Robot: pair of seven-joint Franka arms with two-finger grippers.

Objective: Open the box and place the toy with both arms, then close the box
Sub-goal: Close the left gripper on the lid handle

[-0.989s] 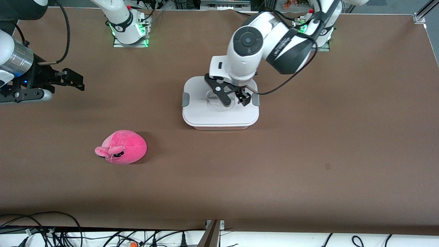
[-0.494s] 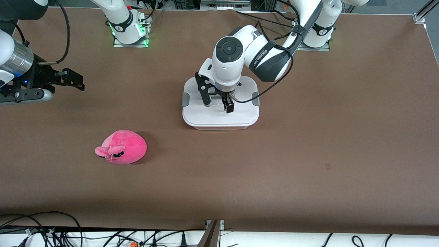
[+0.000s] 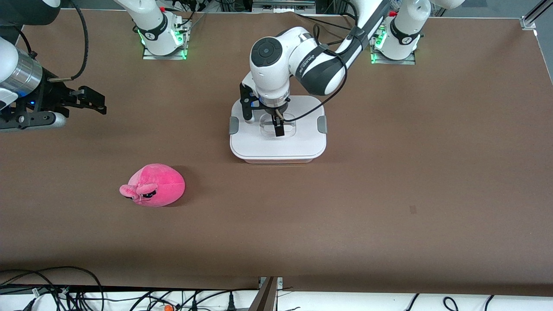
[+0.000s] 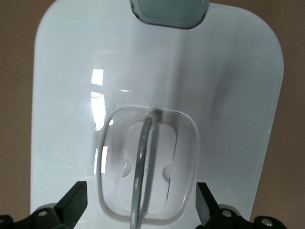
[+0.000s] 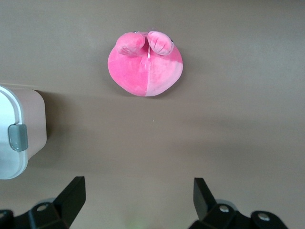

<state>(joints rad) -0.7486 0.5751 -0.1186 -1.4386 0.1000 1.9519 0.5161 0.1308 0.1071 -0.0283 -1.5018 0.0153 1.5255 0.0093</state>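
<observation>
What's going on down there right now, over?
Left gripper open over box lid handle. Right gripper open, waiting at its table end. Toy untouched on table. Nothing in the way.

You have the rounded-rectangular translucent tub with its white lid on, mid-table. Your left gripper hangs spread over the lid's recessed centre handle. The small round plush toy sits well apart, nearer the front camera, toward the right arm's end, where the right gripper waits, fingers apart.

Left gripper over closed box; right gripper waiting open; toy nearer the camera, toward the right arm's end.
</observation>
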